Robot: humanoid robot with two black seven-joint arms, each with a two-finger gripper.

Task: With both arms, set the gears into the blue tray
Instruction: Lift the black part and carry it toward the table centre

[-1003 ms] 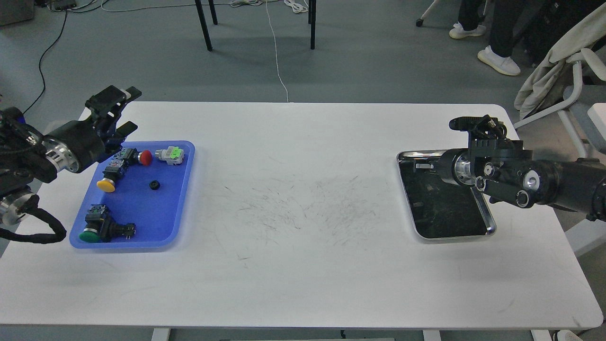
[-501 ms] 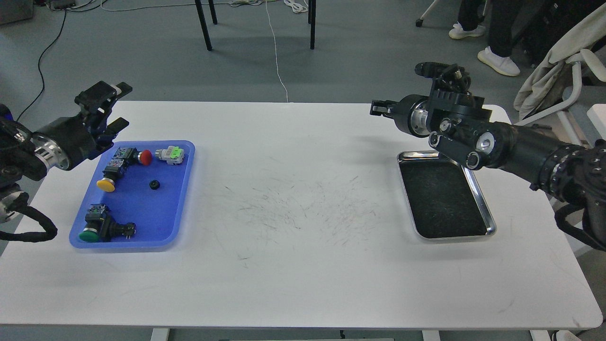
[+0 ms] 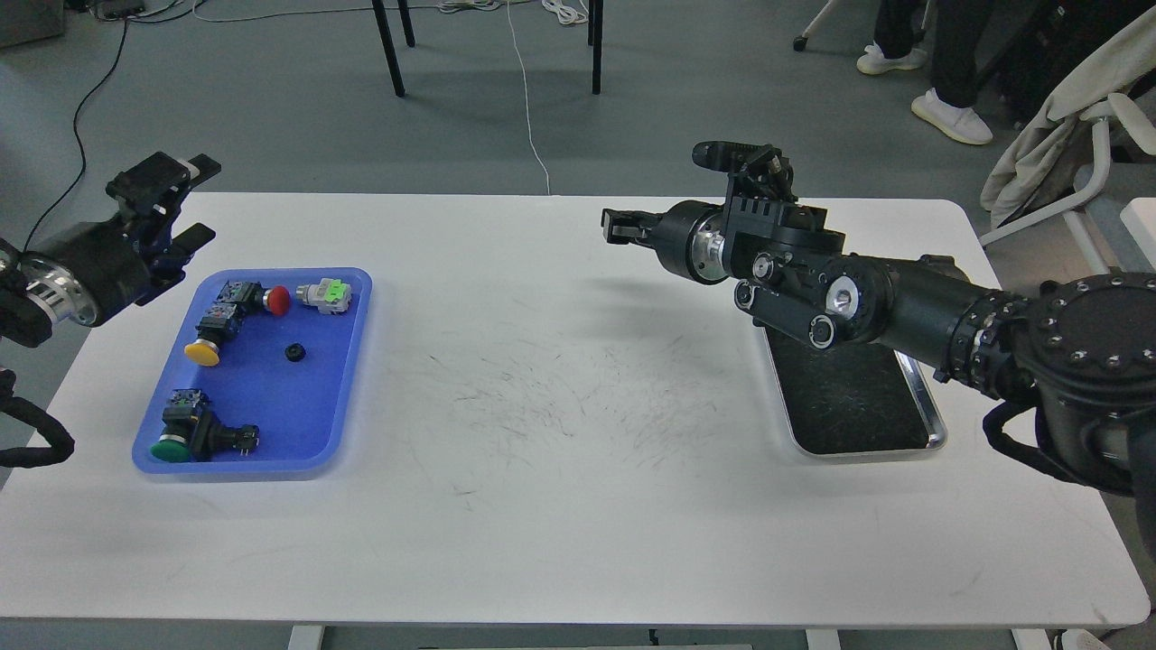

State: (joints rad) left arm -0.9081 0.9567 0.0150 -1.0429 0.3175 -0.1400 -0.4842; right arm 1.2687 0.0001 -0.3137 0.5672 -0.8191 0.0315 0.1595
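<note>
Over the far middle of the worktop [image 3: 578, 542], your right pincer [image 3: 616, 226] is hanging at the end of the right arm [image 3: 867, 293], which is stretching in from the right edge. Its tip is showing small and from the side, and you cannot tell whether the fingers are apart or together, nor whether anything is sitting between them. Behind it, part of the arm is crossing over the far-left corner of the steel tray [image 3: 903, 424], whose dark inside is lying in view toward the right side of the worktop.

Your left pincer [image 3: 176, 203] is hovering beyond the worktop's far-left corner with its two fingers standing apart and nothing between them. It is sitting just past the far-left corner of the blue tray [image 3: 343, 379], clear of the rim.

Inside the blue tray one gear [image 3: 293, 352] is lying flat on the tray floor near the middle, apart from the other things there. You are seeing only this one gear. Around it are lying a red-capped push-button [image 3: 262, 299], a green-and-grey switch [image 3: 325, 294], a yellow-capped push-button [image 3: 209, 338] and a green-capped push-button [image 3: 194, 436].
</note>
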